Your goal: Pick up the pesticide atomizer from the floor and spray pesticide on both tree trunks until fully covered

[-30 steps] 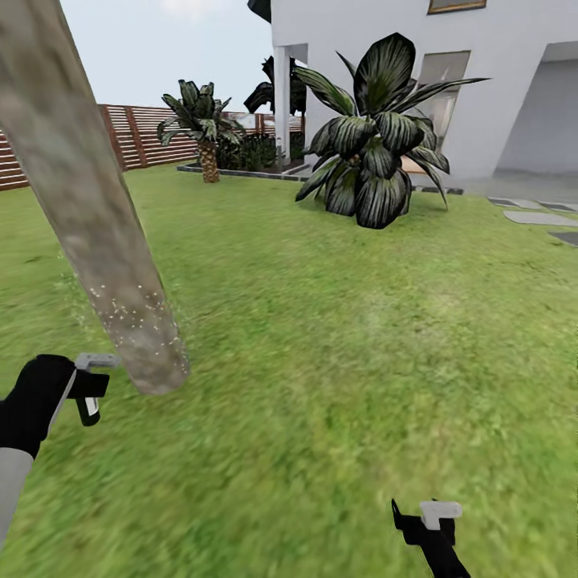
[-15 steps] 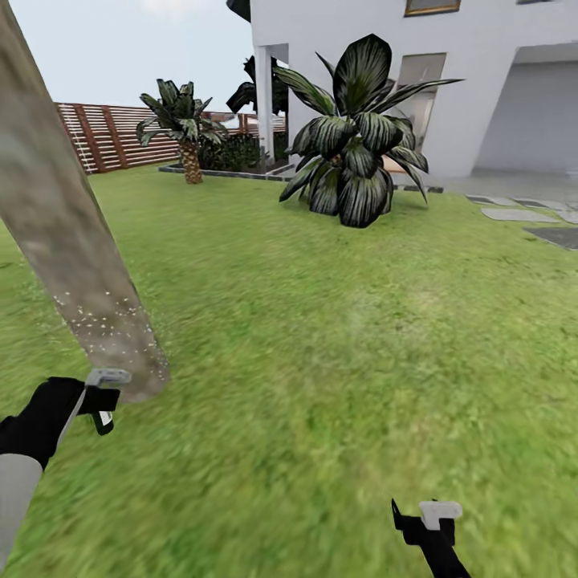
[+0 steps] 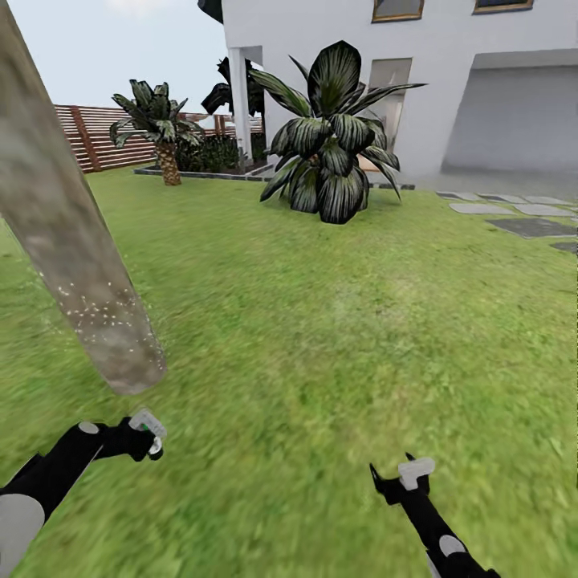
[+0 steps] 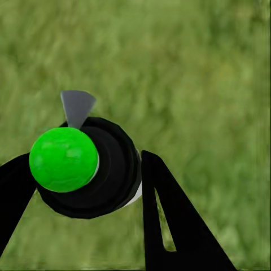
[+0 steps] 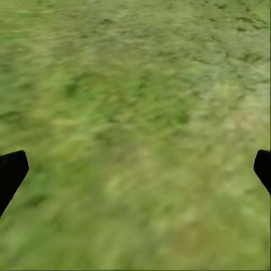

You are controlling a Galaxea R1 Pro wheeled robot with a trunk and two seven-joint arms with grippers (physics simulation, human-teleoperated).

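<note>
Your left end effector (image 4: pixel 84 186) was clenched on the pesticide atomizer (image 4: pixel 84 169), its black fingers (image 4: pixel 169 220) pressed against the round black body with the green ball on top. In the head view that end effector (image 3: pixel 144 433) sat at seven o'clock, just below the foot of the tree trunk (image 3: pixel 72 241), whose base carried pale specks. Your right end effector (image 3: pixel 401 478) hung released over the grass floor (image 3: pixel 337 321) at five o'clock.

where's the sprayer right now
The sprayer sits clamped between the left gripper's fingers, low on the left of the head view, just below the base of the speckled tree trunk and above the grass.
</note>
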